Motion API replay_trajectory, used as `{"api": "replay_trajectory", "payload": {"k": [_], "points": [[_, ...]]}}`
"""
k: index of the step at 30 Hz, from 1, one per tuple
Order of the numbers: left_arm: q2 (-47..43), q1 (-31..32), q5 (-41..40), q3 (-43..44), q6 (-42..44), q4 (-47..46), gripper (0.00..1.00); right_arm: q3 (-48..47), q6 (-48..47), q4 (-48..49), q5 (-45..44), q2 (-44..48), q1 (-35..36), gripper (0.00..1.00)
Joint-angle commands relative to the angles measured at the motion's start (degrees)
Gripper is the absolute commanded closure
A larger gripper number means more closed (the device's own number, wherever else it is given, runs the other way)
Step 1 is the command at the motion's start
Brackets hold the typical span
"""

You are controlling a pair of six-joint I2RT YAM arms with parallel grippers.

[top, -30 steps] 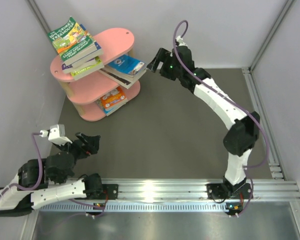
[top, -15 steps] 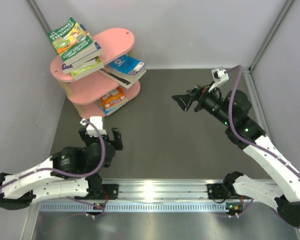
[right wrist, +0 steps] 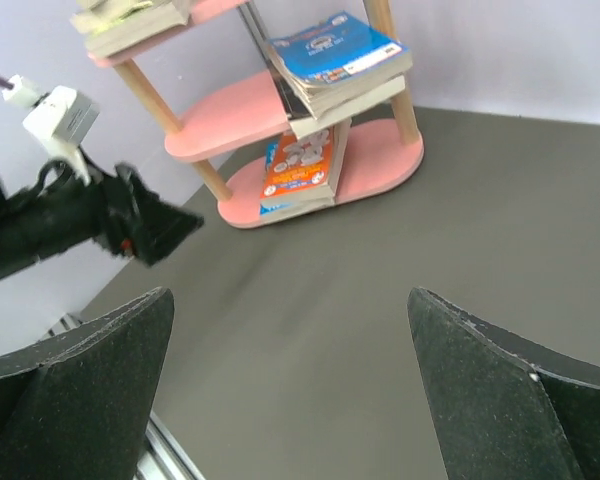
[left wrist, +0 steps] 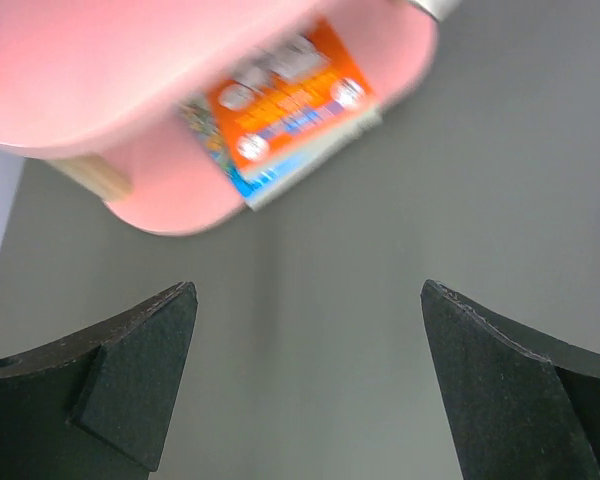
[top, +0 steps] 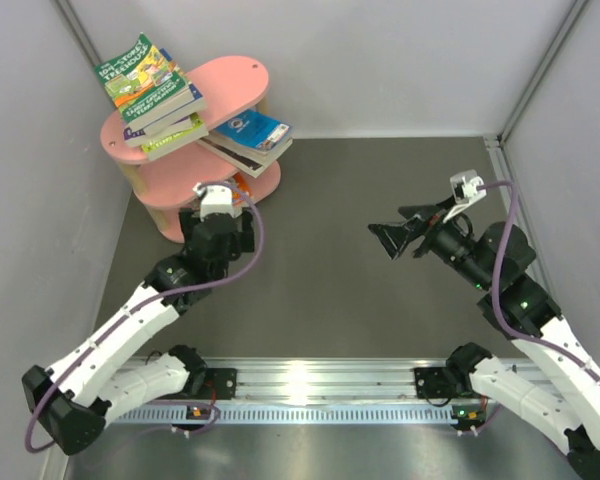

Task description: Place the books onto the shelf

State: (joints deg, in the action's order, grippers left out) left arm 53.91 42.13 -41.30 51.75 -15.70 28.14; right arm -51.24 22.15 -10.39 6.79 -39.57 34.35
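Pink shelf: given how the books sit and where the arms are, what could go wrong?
The top stack overhangs the shelf; a knock could topple it.
The blue books jut past the middle board and might slide off.
The open left gripper is close to the orange book and could bump the shelf.

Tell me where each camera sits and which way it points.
Top external: fixed above and behind the arms, looking down on the table and the shelf; both arms show, with left gripper and right gripper.
Left wrist: on the left gripper, facing the shelf's lowest board and an orange book; its two open fingers show.
Right wrist: on the right gripper, looking across the table at the shelf and the left gripper; its fingers frame the bottom.
Shared: both wrist views show the orange book.
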Motion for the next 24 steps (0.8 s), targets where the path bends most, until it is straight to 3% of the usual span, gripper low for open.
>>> {"api": "replay_trajectory", "payload": {"k": [1, 5, 9, 12, 16, 24], "points": [[-1.52, -8.18, 8.25, 0.03, 2.88, -10.03, 0.01, 1.58, -1.5, -0.59, 0.32, 1.86, 0.72, 0.0], [-8.61, -19.07, 11.13, -9.6, 1.99, -21.25, 0.01, 3.87, 0.61, -1.38, 1.83, 2.39, 0.63, 0.0], [-19.0, -22.0, 11.77, -28.3, 6.55, -47.82, 0.01, 7.64, 3.42, -3.31, 0.34, 3.62, 0.72, 0.0], [-22.71, -22.0, 11.07, -35.82, 12.35, -56.68, 0.01, 10.54, 3.69, -2.79, -0.28, 5.55, 0.72, 0.0], [-20.17, -22.61, 5.36, -39.7, 11.68, -59.6, 0.01, 13.01, 2.64, -2.62, -0.46, 7.75, 0.72, 0.0], [-5.67, -25.25, 3.77, -44.0, 8.59, -70.75, 0.01, 17.4, 1.06, -1.91, 1.37, 12.67, 0.72, 0.0]]}}
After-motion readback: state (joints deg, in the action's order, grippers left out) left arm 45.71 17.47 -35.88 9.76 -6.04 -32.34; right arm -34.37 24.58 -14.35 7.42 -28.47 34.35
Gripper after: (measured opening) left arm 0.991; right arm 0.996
